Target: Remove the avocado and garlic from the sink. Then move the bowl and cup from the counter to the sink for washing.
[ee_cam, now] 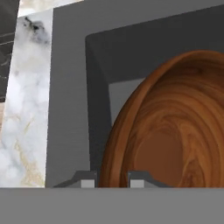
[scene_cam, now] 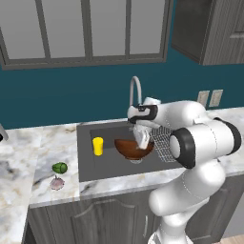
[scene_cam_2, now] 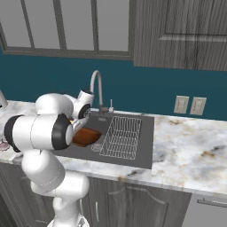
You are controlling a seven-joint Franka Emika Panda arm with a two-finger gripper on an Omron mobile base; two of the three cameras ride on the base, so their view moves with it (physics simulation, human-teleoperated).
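Between the narrowly parted fingers (ee_cam: 87, 180) the bowl (ee_cam: 175, 131) rim sits pinched, bowl low over the sink (ee_cam: 70, 109) basin beside the cup (scene_cam: 97, 146); lower level, then release.

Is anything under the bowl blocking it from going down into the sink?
Nothing visible. The gripper pinches the bowl by its rim, over the sink basin; the cup stands apart, off to one side.

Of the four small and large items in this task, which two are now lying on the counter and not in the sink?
The avocado and the garlic, side by side on the marble counter left of the sink. The cup and bowl are inside the basin.
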